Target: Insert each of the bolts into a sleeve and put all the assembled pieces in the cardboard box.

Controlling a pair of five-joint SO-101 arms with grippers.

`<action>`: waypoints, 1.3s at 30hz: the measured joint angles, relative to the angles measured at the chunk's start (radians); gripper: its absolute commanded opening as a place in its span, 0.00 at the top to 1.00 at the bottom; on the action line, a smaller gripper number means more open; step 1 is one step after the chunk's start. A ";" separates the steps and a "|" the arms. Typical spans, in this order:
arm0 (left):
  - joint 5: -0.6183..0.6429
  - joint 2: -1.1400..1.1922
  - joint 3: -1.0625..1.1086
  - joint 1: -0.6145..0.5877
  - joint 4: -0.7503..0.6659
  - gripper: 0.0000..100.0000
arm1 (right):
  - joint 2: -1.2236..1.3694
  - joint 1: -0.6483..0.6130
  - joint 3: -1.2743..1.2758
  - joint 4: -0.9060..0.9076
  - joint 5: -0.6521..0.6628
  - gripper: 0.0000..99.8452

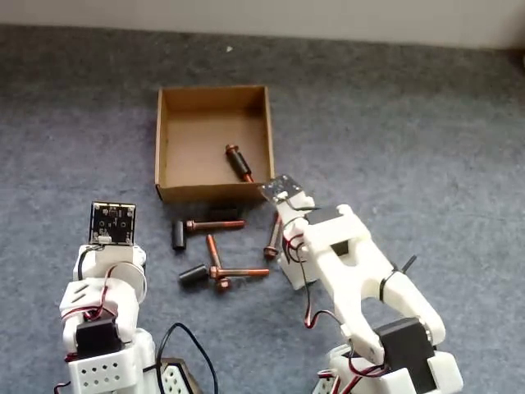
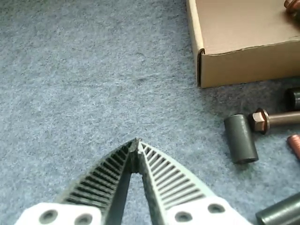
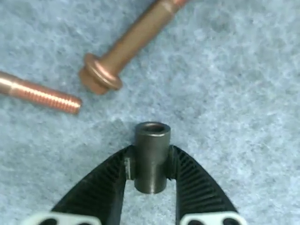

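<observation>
Closest in, the right tool (image 3: 151, 152) is clamped on a dark grey metal sleeve (image 3: 151, 166). The sleeve is a short hollow cylinder gripped across its sides by the ribbed black fingers, its open bore visible to the wrist camera. Just beyond it lie the flanged head of a copper-coloured bolt (image 3: 101, 77) and the threaded tip of a second bolt (image 3: 42, 93); neither touches the sleeve. The left tool (image 2: 136, 147) is drawn fully together with nothing between its fingers. It sits above bare surface, short of the box's near corner on that arm's side.

The surface (image 1: 410, 123) is a grey, felt-like covering, and a pale band (image 1: 246, 10) runs along its far edge.

One brown, open-topped cardboard box (image 1: 205, 194) sits at the far middle. Two white arms stand at the near edge.

There are five bolts:
- Four lie loose between box and arms: a crosswise bolt (image 1: 215, 223) near the box front, two that meet at an angle, and one beside the right tool.
- The fifth lies in the box as an assembled piece (image 1: 239, 162), pushed into its sleeve.

There appear to be five sleeves:
- One is in the box on its bolt.
- One is in the right tool.
- A loose sleeve (image 1: 177, 235) and a lower loose sleeve (image 1: 194, 275) lie beside the bolts.
- A dark shape (image 1: 223, 212) sits in shadow against the box front, too dim to be sure of.
</observation>
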 measured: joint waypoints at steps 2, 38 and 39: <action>0.000 0.000 0.000 0.000 0.000 0.99 | -0.003 0.000 0.000 0.000 0.034 0.99; 0.000 0.000 0.000 0.018 -0.041 0.99 | -0.404 0.078 0.133 -0.152 -0.184 1.00; 0.000 0.000 0.000 0.018 -0.044 0.99 | -0.404 0.095 0.138 -0.169 -0.184 1.00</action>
